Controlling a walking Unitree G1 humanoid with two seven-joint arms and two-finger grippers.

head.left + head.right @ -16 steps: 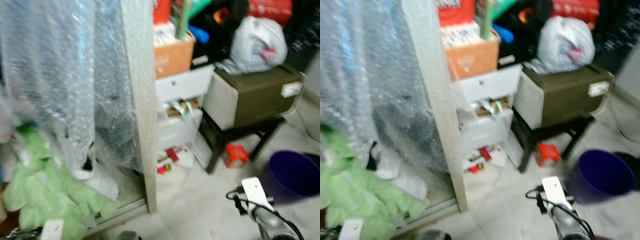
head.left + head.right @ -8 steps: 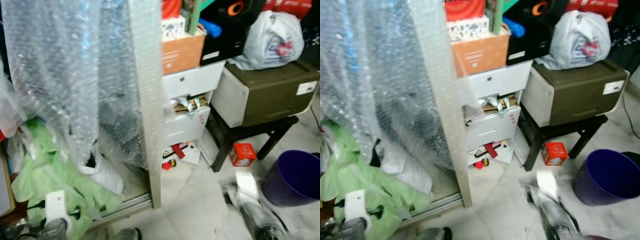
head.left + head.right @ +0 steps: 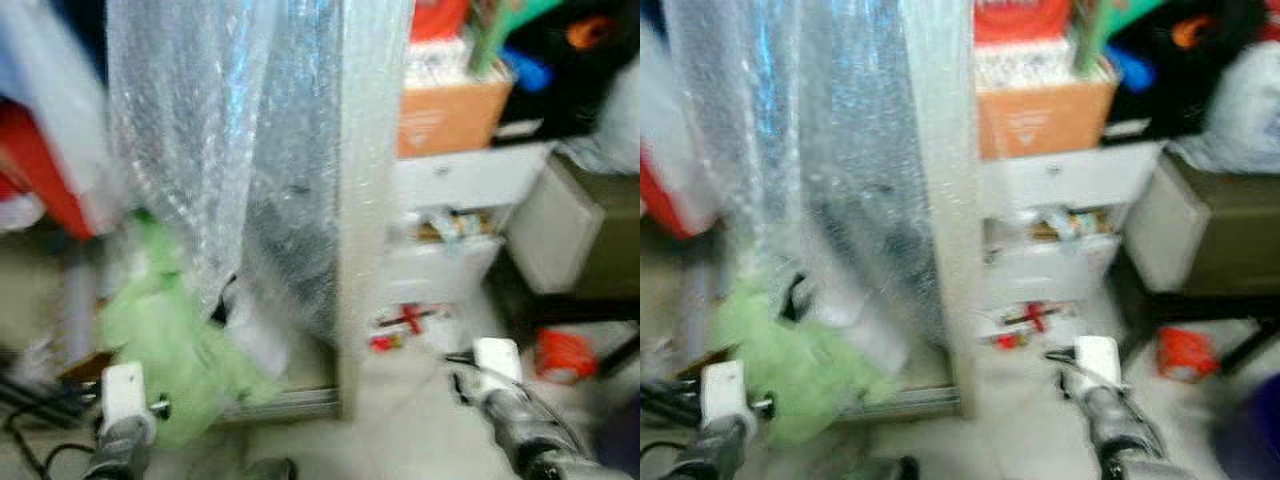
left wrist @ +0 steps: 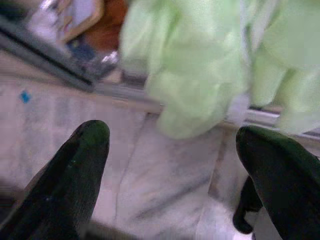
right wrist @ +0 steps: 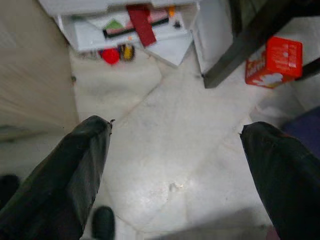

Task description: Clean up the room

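Note:
The head views are blurred. A heap of pale green cloth (image 3: 180, 350) lies on the floor at the foot of a tall panel wrapped in bubble wrap (image 3: 230, 130). My left arm (image 3: 122, 400) is low at the left. Its wrist view has the left gripper (image 4: 172, 132) open above the pale floor, just short of the green cloth (image 4: 200, 65). My right arm (image 3: 500, 370) is low at the right. The right gripper (image 5: 176, 127) is open over bare floor tiles, with a small red box (image 5: 274, 61) and red bits of litter (image 5: 142, 25) beyond it.
White drawers (image 3: 450, 230) stuffed with papers stand right of the panel, an orange cardboard box (image 3: 450, 112) on top. A dark stool leg (image 5: 240, 55) and a grey-green cabinet (image 3: 580, 240) stand at the right. Cables and a metal floor rail (image 4: 60, 60) lie at the left.
The camera has swung left, so everything has shifted right and the purple bin is now only partly in the picture. A red thing now shows at far left. Both arms stay low.

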